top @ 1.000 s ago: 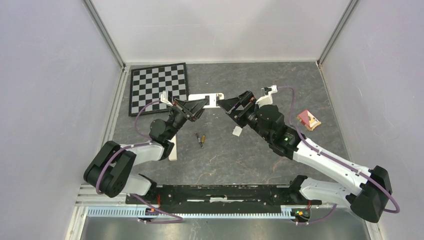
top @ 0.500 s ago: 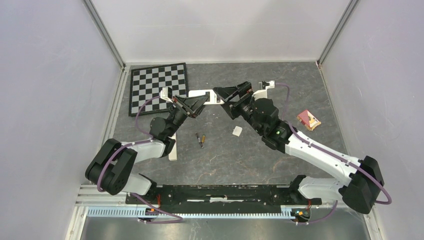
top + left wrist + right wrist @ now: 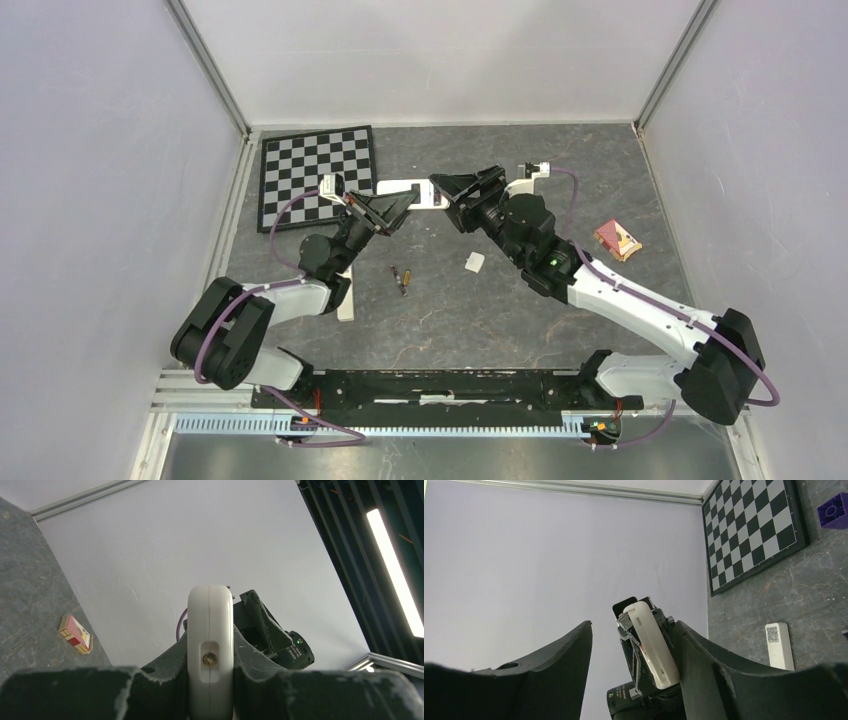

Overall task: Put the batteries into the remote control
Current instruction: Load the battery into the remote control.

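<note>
The white bar-shaped remote control (image 3: pixel 415 192) is held above the table, clamped end-on between the jaws of my left gripper (image 3: pixel 392 208). The left wrist view shows its end (image 3: pixel 210 625), with a small gold emitter, squeezed between both fingers. My right gripper (image 3: pixel 450 203) is open and empty, facing the remote's right end. In the right wrist view the remote (image 3: pixel 651 645) stands ahead between the spread fingers, nearer the right one. The two batteries (image 3: pixel 401 279) lie side by side on the table below the remote, apart from both grippers.
A small white piece (image 3: pixel 475 262) lies right of the batteries. A white bar with a QR code (image 3: pixel 779 647) lies by the left arm (image 3: pixel 346 302). A chessboard (image 3: pixel 315 175) is far left with a purple cube (image 3: pixel 834 511) beside it. A red item (image 3: pixel 617 240) lies right.
My right arm has swung left and farther back toward the remote's end. The left gripper still holds the remote in nearly the same place.
</note>
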Motion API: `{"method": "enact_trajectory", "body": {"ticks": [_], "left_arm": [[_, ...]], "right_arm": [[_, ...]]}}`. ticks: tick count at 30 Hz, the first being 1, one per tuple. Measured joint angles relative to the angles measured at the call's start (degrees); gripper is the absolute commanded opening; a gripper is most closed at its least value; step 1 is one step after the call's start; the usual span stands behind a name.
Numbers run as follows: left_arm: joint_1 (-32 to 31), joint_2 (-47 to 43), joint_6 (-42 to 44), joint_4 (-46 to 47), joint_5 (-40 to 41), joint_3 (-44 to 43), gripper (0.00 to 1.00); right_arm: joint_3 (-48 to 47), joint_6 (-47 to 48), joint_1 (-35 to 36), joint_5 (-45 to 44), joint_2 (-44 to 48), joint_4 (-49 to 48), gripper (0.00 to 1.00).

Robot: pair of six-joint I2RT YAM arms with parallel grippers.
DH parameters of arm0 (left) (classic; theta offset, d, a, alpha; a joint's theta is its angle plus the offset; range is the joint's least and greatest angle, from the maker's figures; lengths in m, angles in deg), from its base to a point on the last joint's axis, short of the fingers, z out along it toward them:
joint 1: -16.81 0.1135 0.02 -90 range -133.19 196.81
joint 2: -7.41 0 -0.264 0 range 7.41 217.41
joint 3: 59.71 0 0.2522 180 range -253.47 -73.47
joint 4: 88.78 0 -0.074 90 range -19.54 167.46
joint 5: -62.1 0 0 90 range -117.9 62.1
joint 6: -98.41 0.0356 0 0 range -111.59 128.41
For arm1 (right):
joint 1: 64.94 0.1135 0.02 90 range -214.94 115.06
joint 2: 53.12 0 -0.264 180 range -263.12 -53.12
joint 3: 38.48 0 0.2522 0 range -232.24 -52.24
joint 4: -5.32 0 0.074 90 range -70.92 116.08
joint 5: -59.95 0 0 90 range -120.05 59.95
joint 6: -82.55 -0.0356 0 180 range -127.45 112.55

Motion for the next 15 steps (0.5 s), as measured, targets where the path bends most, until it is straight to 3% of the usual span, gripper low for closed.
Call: {"method": "enact_trajectory", "body": {"ticks": [6,15], "left_arm": [[-0.02,0.0,1.11,0.28,-0.66,0.0,0.02],[0.0,0.81,1.33,2.27,-0.72,0.0,0.02]], "right_arm": [[-0.24,-1.11,-0.35,0.33,-1.18,-0.04,0.62],[-0.59,-1.6,-0.46,0.92,-1.75,0.0,0.52]]}}
